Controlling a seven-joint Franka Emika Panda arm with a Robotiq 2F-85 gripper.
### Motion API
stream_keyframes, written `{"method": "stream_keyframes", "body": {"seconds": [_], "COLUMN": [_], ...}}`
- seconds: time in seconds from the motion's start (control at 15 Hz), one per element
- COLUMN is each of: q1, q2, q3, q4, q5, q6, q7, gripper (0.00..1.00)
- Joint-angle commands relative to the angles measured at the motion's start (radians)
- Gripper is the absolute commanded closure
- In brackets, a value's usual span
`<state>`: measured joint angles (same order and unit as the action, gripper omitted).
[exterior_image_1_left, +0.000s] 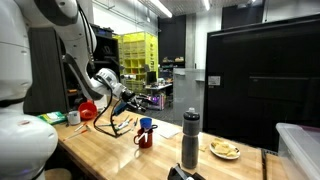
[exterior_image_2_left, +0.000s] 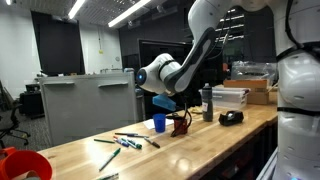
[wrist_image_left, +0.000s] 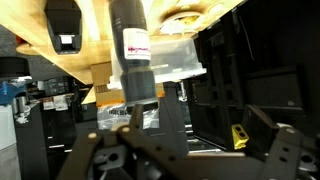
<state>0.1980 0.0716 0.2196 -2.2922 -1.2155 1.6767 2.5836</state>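
A red mug (exterior_image_1_left: 146, 136) is seen upright on the wooden table (exterior_image_1_left: 100, 152), about midway along it and towards its far edge. Its mouth is turned up, and a handle is made out on its left side. A small blue cup (exterior_image_1_left: 146, 123) is set upright just behind it and is partly covered by it. In an exterior view taken from elsewhere, the blue cup (exterior_image_2_left: 159, 123) is shown just left of the darker-looking mug (exterior_image_2_left: 180, 125), with a narrow gap between them. What either holds cannot be told.
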Motion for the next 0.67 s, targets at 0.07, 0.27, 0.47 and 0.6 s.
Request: {"method": "stream_keyframes", "body": {"seconds": [0.07,0.27,0.47,0.6], "q1": [-0.016,-0.028,-0.044,-0.05], "q2": [0.049,0.091,0.132,0.156], "q3": [-0.028,-0.046,-0.063,-0.069], "q4": [0.02,0.041,0.058,0.066], "q5": [-0.065,-0.069,-0.062,-0.059], "q6": [0.039,0.048,0.061,0.065], "q7": [0.017,0.015,0.014,0.014], "gripper": [0.0,0.0,0.0,0.0]}}
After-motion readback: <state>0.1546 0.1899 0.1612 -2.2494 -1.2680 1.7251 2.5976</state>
